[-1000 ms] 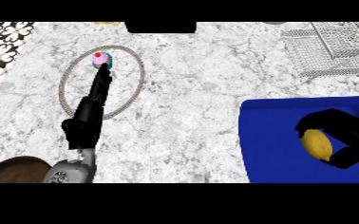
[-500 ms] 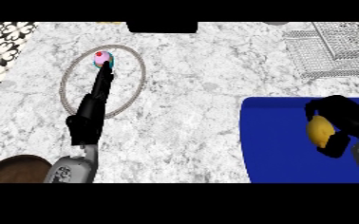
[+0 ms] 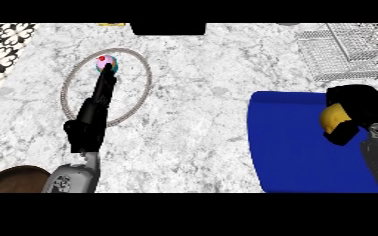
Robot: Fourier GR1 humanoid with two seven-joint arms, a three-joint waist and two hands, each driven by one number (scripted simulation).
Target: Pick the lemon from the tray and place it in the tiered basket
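While the right hand [image 3: 354, 114] hung over the far right corner of the blue tray [image 3: 295, 150], its black fingers were curled round the lemon [image 3: 332, 118], which sat in the hollow between them, the dark fingers wrapping it from the far side, the right and the near side, so that only its left face showed. What could be seen of the lemon was a small yellow patch, brighter toward the far edge and duller, more orange-brown, toward the near one; its full outline was hidden by the hand. Whether it touched the tray's floor or was raised above it could not be told from this steep view. The tray itself was a deep, flat blue with a rounded far-left corner, lying on the marble-patterned counter [image 3: 199, 80] at the right. Beyond it, at the far right, stood the tiered basket [image 3: 339, 50], a pale wire mesh, apart from the hand and the lemon. On the left side, the left hand [image 3: 92, 120] stretched away toward the far side with its fingers straight and close together, lying across a thin ring-rimmed plate [image 3: 140, 87]; the fingertips [image 3: 108, 72] reached a small pink and teal object [image 3: 108, 61] topped by a red dot, seemingly touching it.
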